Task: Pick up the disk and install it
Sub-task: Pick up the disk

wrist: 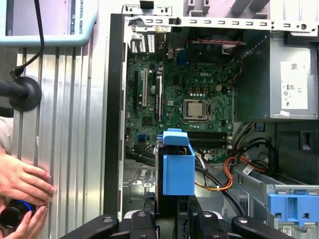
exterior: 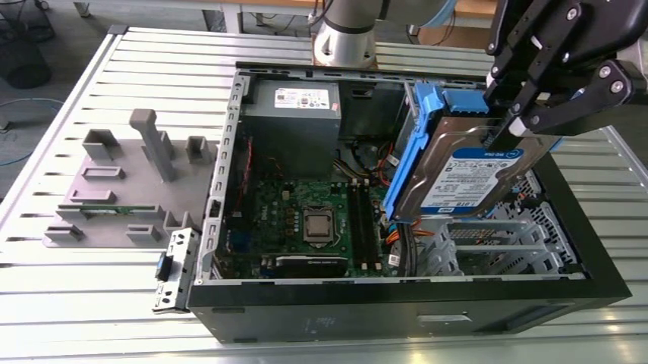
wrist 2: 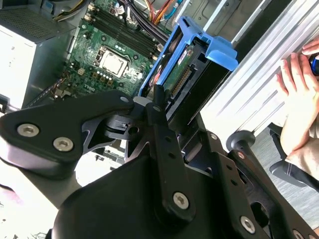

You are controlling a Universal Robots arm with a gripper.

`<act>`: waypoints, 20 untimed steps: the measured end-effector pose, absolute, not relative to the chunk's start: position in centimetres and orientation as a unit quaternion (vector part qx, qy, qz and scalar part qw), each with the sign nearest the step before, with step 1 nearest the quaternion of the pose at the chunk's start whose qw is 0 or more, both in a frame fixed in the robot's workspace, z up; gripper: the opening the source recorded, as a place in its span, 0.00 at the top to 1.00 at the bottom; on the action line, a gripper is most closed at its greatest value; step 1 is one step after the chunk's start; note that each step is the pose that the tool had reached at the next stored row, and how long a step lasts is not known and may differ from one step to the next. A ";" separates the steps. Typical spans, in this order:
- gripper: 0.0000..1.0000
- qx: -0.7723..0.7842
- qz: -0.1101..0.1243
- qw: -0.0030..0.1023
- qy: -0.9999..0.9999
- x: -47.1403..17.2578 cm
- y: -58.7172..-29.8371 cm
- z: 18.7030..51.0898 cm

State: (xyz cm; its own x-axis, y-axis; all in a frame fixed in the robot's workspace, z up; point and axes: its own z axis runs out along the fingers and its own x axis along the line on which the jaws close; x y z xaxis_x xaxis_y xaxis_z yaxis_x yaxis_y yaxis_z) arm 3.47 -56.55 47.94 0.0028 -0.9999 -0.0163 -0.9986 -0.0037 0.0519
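Slatted metal bench (exterior: pixel 91 303) carries an open computer case (exterior: pixel 405 307). Fingers (wrist 2: pixel 159 117) are clamped on the disk (exterior: pixel 476 171), which is tilted above the drive cage (exterior: pixel 496 243). Risk: at that tilt it jams crooked or snags the cables (wrist: pixel 227 172).

Gripper (wrist: pixel 173 222) clamps disk (wrist: pixel 178 169) above computer case (wrist: pixel 113 99).

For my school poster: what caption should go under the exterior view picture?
The robot's gripper holds the disk, tilted, over the open computer case.

Bright even light, min. shadows
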 end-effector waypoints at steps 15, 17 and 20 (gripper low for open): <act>0.65 0.703 -0.024 0.013 -0.711 3.8 -57.3 47.6; 0.65 0.702 -0.024 0.012 -0.712 4.1 -57.3 47.5; 0.65 0.700 -0.024 0.013 -0.713 4.4 -57.3 47.3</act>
